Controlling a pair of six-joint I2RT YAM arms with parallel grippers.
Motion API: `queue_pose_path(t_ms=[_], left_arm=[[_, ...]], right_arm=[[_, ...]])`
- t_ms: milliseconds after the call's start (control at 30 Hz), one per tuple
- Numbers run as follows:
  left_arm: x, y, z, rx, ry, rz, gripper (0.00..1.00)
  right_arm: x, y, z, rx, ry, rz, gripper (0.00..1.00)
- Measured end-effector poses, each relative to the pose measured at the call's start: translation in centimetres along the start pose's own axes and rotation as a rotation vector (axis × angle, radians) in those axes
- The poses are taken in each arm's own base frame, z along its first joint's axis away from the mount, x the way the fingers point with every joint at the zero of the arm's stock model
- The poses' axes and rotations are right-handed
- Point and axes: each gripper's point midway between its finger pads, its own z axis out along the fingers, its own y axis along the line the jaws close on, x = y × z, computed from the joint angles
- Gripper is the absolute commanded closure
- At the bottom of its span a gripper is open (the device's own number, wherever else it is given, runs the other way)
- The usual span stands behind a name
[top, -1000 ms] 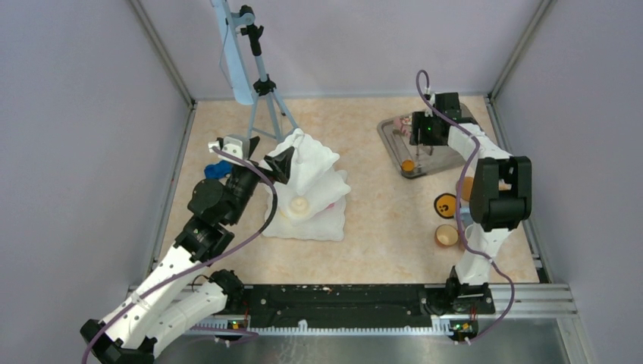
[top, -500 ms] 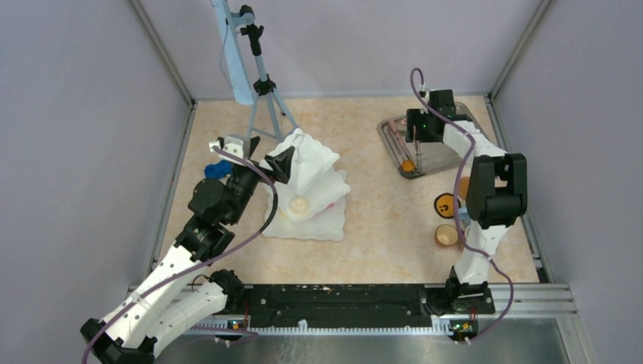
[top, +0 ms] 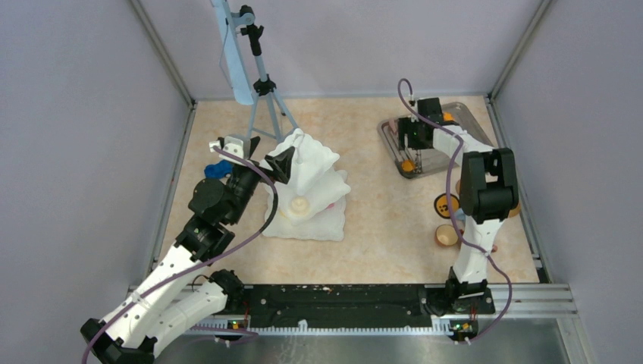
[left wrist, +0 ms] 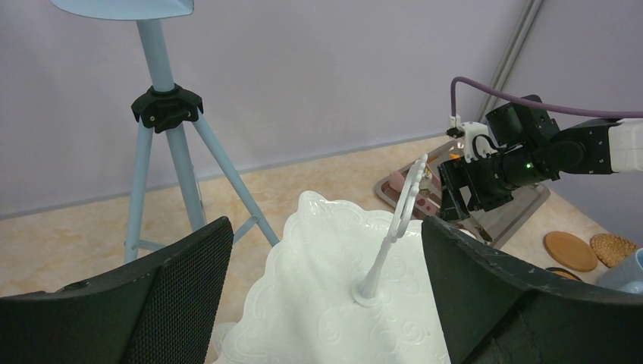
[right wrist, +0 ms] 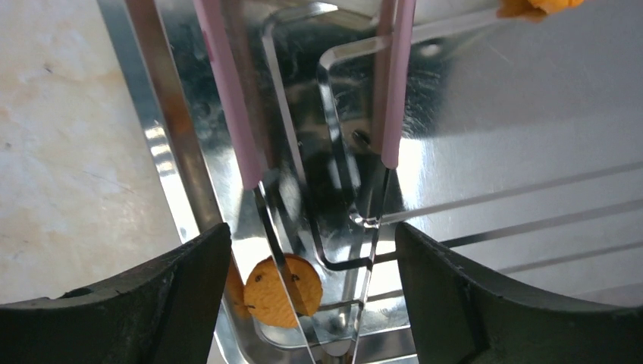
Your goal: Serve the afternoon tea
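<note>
One tiered stand (top: 318, 168), one tray (top: 431, 161), two orange pastries (right wrist: 284, 292)

Left gripper (left wrist: 326, 227) fingers spread wide, white scalloped stand (left wrist: 318, 303) between them, loop handle (left wrist: 406, 199) upright. Blue tripod (left wrist: 168, 110) behind left. Right gripper (left wrist: 464, 211) low over metal tray (left wrist: 531, 203); pink item (left wrist: 397, 180) there, possibly tongs.

2 arms: left arm (top: 170, 265) and right arm (top: 489, 186) both wear white shells broken by chunky black joints. 1 purple cable (top: 273, 199) loops along each, and a small green light (left wrist: 525, 162) glows on the right wrist.
</note>
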Motion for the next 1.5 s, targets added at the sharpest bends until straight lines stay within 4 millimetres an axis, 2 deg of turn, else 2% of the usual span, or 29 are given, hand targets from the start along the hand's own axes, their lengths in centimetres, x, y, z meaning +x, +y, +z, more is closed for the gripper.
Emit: queue_pose_path(t_ms=[100, 300, 467, 700, 833, 967, 1133, 1300, 1400, 1500], left_arm=[[0.2, 0.0, 0.1, 0.0, 0.006, 0.001, 0.01], [0.5, -0.1, 0.3, 0.004, 0.014, 0.002, 0.01], [0.6, -0.1, 0.3, 0.006, 0.016, 0.003, 0.01], [0.6, -0.1, 0.3, 0.006, 0.017, 0.003, 0.01], [0.6, -0.1, 0.3, 0.006, 0.017, 0.003, 0.01], [0.6, -0.1, 0.3, 0.006, 0.016, 0.003, 0.01], [0.6, -0.1, 0.3, 0.006, 0.016, 0.003, 0.01], [0.6, -0.1, 0.3, 0.006, 0.016, 0.003, 0.01], [0.5, -0.1, 0.3, 0.006, 0.016, 0.003, 0.01], [0.5, -0.1, 0.3, 0.006, 0.016, 0.003, 0.01]], right_arm=[[0.7, -0.4, 0.1, 0.019, 0.015, -0.007, 0.19], [0.7, -0.6, 0.3, 0.032, 0.011, -0.007, 0.21], [1.5, -0.7, 1.8, 0.04, 0.026, -0.004, 0.26], [0.4, -0.9, 2.5, 0.053, -0.022, 0.005, 0.31], [0.3, -0.7, 2.6, 0.053, -0.029, 0.001, 0.39], [0.2, -0.6, 2.6, 0.052, -0.034, 0.0, 0.51], [0.3, -0.6, 2.5, 0.053, -0.028, 0.003, 0.56], [0.6, -1.0, 1.6, 0.074, -0.004, 0.001, 0.58], [0.1, -1.2, 0.0, 0.087, -0.004, 0.005, 0.59], [-1.2, -1.6, -2.6, 0.105, -0.035, 0.012, 0.61]])
